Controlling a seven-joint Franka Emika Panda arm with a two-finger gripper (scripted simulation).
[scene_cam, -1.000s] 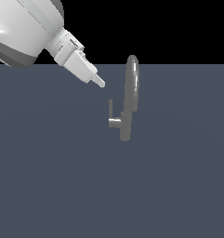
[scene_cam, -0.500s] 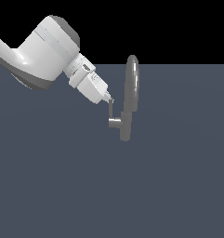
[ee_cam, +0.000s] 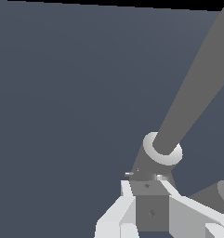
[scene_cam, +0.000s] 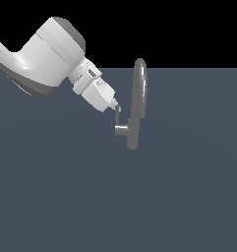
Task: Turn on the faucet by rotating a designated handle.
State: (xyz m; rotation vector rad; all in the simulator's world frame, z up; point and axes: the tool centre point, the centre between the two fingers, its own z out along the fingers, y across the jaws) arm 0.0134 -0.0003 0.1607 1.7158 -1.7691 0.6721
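The faucet (scene_cam: 133, 134) is a glossy grey fixture on the dark floor, with a short upright body and a tall arched spout (scene_cam: 139, 88). The handle (scene_cam: 118, 118) is a thin L-shaped lever: a slim upright bar on a short stub on the side of the body toward the exterior view's left. My gripper (scene_cam: 115, 105) comes down from the upper left with its fingers together, and its tip touches the top of the handle's bar. It holds nothing. In the wrist view the fingertips (ee_cam: 148, 183) are closed just before the faucet (ee_cam: 162, 149), whose spout (ee_cam: 197, 83) runs away diagonally.
The flat dark grey floor (scene_cam: 66, 197) stretches all around the faucet, with a black background behind it. The large white arm (scene_cam: 46, 59) fills the upper part of the exterior view's left.
The arm has swung down and toward the exterior view's right, bringing the closed fingertips from above and beside the faucet onto the top of the handle. The handle has not visibly turned.
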